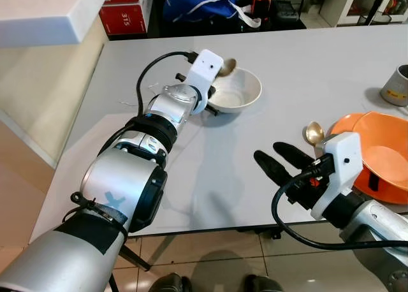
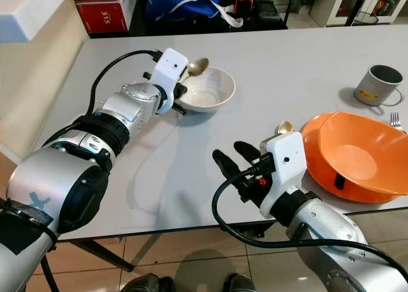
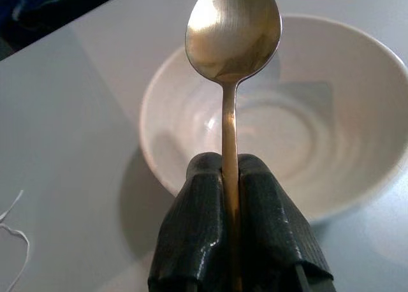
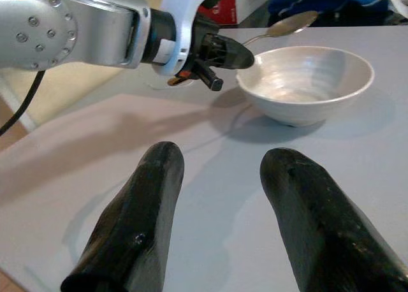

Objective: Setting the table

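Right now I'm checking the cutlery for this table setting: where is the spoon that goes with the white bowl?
The spoon is clamped by its handle in the left gripper, held in the air over the left rim of the white bowl, on the table's far left side.

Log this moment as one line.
left gripper: shut on gold metal spoon over white ceramic bowl | right gripper: open, empty, above grey table

light: bright, even | shadows: soft, under arms on table (image 1: pixel 306 69) | glare: spoon (image 3: pixel 233 34) | focus: sharp
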Controlling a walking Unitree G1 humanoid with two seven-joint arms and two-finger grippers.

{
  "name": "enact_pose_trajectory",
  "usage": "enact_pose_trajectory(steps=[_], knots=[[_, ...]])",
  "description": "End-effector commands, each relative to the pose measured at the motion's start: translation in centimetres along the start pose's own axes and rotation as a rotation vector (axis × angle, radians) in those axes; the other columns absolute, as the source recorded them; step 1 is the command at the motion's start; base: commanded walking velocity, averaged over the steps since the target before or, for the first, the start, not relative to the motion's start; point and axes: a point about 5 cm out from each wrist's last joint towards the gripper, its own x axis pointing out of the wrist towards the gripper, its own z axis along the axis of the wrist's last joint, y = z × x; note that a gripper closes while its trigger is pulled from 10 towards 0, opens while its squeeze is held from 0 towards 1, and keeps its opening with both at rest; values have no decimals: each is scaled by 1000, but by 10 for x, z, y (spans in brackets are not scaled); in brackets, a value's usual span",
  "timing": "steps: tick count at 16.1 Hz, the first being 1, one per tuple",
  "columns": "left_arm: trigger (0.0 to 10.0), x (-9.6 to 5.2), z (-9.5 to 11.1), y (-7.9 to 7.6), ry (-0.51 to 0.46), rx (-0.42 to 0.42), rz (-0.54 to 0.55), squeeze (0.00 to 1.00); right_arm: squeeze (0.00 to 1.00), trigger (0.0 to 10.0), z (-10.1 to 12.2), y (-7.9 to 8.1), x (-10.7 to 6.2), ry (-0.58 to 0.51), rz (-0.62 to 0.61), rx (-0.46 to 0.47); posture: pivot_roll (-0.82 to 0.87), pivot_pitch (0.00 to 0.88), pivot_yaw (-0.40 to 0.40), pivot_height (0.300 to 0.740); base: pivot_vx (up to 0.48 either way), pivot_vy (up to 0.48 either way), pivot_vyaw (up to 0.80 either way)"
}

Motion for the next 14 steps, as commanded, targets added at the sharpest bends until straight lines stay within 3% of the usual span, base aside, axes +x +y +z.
enact_pose_trajectory(steps=[1, 10, 14], knots=[[10000, -2, 17, 2, -48, 1, 13, 0, 0, 10000, 4, 1, -3, -15, -22, -15, -157, 148, 73, 740, 0, 0, 0], [10000, 1, 13, -9, -42, 46, 15, 0, 0, 10000, -2, 16, -15, -7, -90, 60, -167, 238, 123, 740, 0, 0, 0], [10000, 0, 18, -4, -56, 49, 24, 0, 0, 10000, -3, 26, -16, 9, -24, 82, -167, 239, 129, 740, 0, 0, 0]])
